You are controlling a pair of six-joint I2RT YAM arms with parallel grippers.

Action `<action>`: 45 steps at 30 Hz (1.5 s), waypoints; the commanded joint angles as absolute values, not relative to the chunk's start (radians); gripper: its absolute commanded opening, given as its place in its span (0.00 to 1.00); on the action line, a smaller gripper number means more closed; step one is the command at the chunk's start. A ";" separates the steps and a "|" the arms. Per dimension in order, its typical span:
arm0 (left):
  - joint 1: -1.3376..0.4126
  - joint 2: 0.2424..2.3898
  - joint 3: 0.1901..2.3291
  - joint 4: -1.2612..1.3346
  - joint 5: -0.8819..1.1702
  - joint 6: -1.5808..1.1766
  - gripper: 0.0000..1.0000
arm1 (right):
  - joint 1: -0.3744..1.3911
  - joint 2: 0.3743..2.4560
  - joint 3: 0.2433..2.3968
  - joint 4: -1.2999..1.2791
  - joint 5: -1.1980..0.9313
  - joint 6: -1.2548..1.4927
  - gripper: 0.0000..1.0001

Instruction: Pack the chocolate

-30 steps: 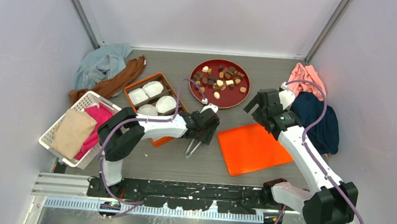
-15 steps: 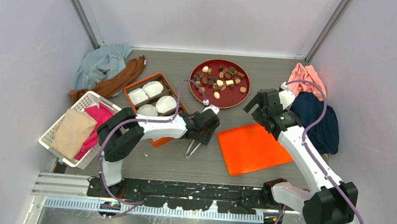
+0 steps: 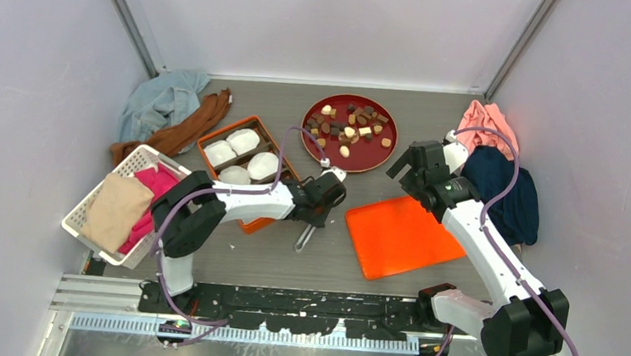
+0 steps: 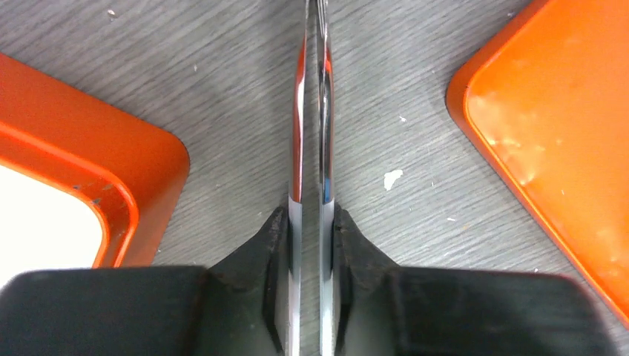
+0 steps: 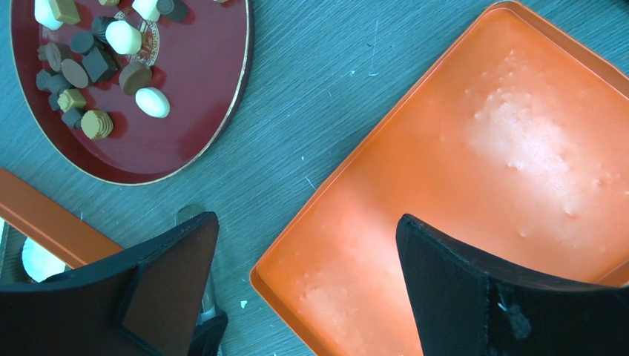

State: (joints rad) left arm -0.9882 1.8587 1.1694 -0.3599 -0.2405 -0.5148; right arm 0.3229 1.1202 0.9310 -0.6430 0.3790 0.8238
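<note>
Several tiny pieces of chocolate (image 3: 349, 130), dark brown, light brown and cream, lie on a round dark red plate (image 3: 373, 159); the right wrist view shows them too (image 5: 96, 63). My left gripper (image 3: 316, 215) is low over the table, shut on a pair of metal tongs (image 4: 311, 111) whose two arms are pressed nearly together between its fingers (image 4: 356, 237). The tongs (image 3: 303, 237) point toward the far edge. My right gripper (image 3: 407, 162) hangs open and holds nothing above the left corner of the orange lid (image 5: 475, 170).
An orange box (image 3: 229, 133) with white paper cups (image 3: 242, 142) sits left of the left gripper. The flat orange lid (image 3: 401, 236) lies to its right. A white basket (image 3: 88, 211) of cloths stands at left; more cloths lie at back left (image 3: 165, 102) and right (image 3: 503, 180).
My left gripper has closed on the tongs, squeezing their arms together. The right arm has not moved.
</note>
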 commanded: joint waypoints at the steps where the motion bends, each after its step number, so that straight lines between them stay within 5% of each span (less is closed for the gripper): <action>1: -0.986 1.861 1.174 -0.429 -0.216 -0.508 0.05 | 0.318 1.123 0.934 -0.603 0.382 0.838 0.95; 11: -0.939 1.821 1.527 -0.785 -0.207 -0.301 0.01 | 0.318 1.106 0.936 -0.611 0.396 0.830 0.95; 27: -0.828 1.893 1.766 -0.874 -0.081 -0.252 0.29 | 0.317 1.077 0.942 -0.627 0.419 0.825 0.95; 45: -0.791 2.014 1.941 -0.900 -0.055 -0.258 0.37 | 0.318 1.061 0.928 -0.634 0.423 0.830 0.95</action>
State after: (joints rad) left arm -0.8036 1.9896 1.8679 -0.8963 -0.0742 -0.2611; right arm 0.3229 1.0901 0.9234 -0.6449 0.3950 0.8253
